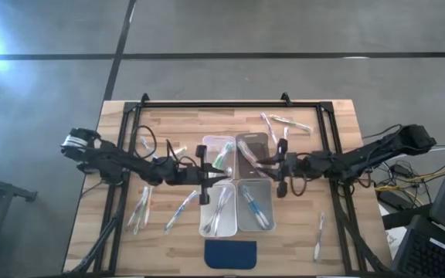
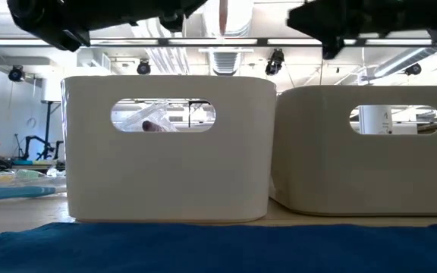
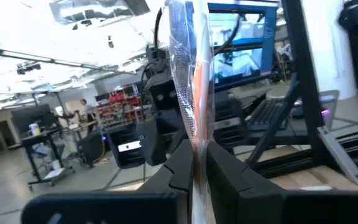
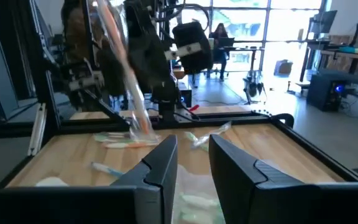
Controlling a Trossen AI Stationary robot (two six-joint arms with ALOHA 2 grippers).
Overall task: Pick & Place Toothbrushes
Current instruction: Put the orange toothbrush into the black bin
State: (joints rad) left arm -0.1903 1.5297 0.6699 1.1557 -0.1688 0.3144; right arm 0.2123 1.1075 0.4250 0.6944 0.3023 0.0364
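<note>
The dark blue pad is seen nearest, at 6 o'clock on the table's near edge. Just beyond it, four bins are set two by two at the table's middle, and toothbrushes are seen lying inside them. Loose toothbrushes are scattered at 8 o'clock on the wood, one more lies at 4 o'clock, and several lie at 1 o'clock near the far rail.

The left gripper is held over the left pair of bins, reaching in from 9 o'clock. Its fingers are clamped on a wrapped toothbrush, which stands upright above them with an orange streak showing through the clear wrapper.

The right gripper is held over the far right bin, reaching in from 3 o'clock. A narrow gap is left between its fingers, and nothing is seen between them.
</note>
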